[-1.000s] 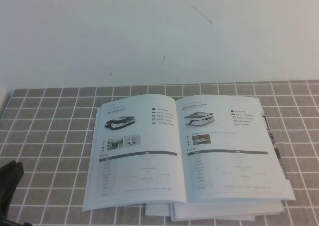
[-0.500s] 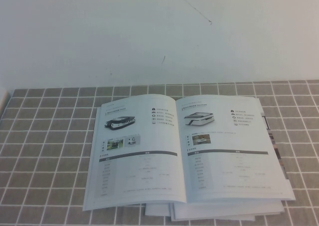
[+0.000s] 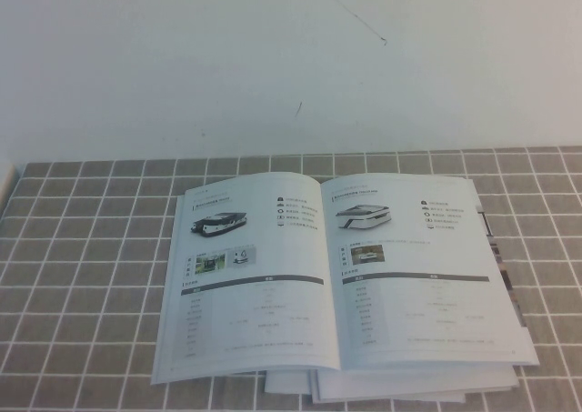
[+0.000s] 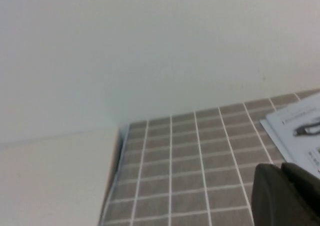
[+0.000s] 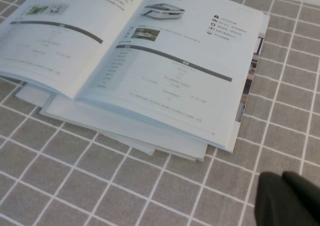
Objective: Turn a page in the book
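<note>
The book (image 3: 336,276) lies open and flat on the grey tiled table, showing two white product-sheet pages with robot photos. It also shows in the right wrist view (image 5: 150,61), and one corner of it in the left wrist view (image 4: 300,131). Neither gripper is in the high view. My left gripper (image 4: 281,168) is shut and empty, above the tiles just off the book's left corner. My right gripper (image 5: 282,177) is shut and empty, above the tiles off the book's near right corner. Neither touches the book.
Similar white booklets (image 3: 391,389) are stacked under the book and stick out at its near edge, also in the right wrist view (image 5: 100,121). A white wall (image 3: 291,57) rises behind the table. A cream surface (image 4: 50,176) borders the table's left edge.
The dark left arm that showed at the lower left corner of the high view one second ago has drawn out of that view. The book has not moved.
</note>
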You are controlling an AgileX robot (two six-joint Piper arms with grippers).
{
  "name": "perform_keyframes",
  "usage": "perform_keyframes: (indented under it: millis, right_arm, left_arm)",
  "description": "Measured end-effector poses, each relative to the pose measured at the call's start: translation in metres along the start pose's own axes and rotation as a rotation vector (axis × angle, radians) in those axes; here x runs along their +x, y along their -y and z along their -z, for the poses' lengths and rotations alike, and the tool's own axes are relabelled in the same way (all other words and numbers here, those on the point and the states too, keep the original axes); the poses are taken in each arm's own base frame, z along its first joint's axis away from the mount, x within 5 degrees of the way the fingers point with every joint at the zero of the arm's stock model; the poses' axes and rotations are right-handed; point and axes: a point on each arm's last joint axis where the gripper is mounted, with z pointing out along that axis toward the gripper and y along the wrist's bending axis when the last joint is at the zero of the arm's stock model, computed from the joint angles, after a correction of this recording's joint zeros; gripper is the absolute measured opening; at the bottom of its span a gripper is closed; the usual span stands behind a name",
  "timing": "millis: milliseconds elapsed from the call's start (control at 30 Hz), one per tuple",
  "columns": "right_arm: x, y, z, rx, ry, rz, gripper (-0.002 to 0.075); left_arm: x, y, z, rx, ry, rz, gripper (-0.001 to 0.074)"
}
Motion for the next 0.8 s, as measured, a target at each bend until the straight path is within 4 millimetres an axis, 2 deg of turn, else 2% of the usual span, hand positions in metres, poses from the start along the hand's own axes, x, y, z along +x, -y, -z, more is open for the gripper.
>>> perform_keyframes:
  millis: [133,300,500,800]
  right_arm:
    - [0.000,0.000,0.000,0.000,0.000,0.000,-0.0003]
    - [0.000,0.000,0.000,0.000,0.000,0.000,-0.0003]
    - [0.000,0.000,0.000,-0.001,-0.002,0.000,-0.0003]
    - [0.000,0.000,0.000,-0.001,-0.004,0.000,-0.0003]
  left_arm:
    - [0.032,0.004,-0.005,0.010,-0.101,0.071,-0.0004]
    - [0.044,0.006,-0.004,0.015,-0.211,0.175,-0.0004]
    - [0.045,0.010,-0.003,0.084,-0.234,0.192,-0.0004]
    - [0.045,0.010,-0.003,0.093,-0.235,0.186,-0.0004]
